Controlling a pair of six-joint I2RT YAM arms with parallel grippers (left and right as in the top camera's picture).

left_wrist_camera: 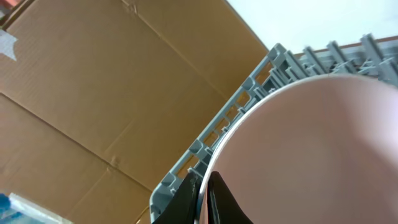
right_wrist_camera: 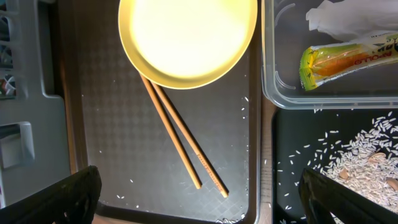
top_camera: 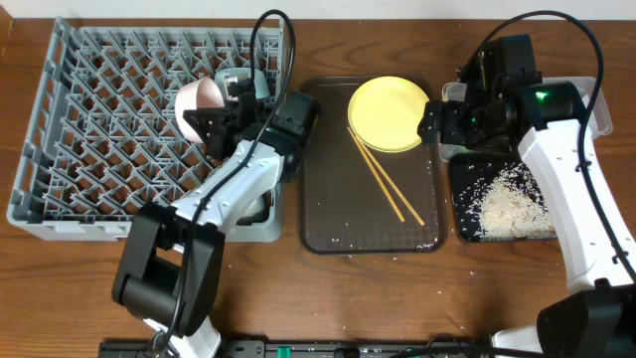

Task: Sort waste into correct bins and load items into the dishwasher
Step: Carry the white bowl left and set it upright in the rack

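Left gripper (top_camera: 212, 127) is seen clamped on bowl (top_camera: 196, 99) rim above dish rack (top_camera: 99, 129), overhead. Left wrist: rim is pinched between fingers (left_wrist_camera: 186, 199); bowl is pink. Right wrist: right gripper (right_wrist_camera: 202, 193) is spread wide near chopsticks (right_wrist_camera: 180, 140), plate (right_wrist_camera: 186, 37).

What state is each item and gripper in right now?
left gripper: shut on rim of pink bowl.
pink bowl: held over dish rack.
right gripper: open, above brown tray.
yellow plate: flat on brown tray, empty.
chopsticks: lying on brown tray, ends under yellow plate.
snack wrapper: in clear tub.
napkin: crumpled, in clear tub.
rice: mostly in black tray.
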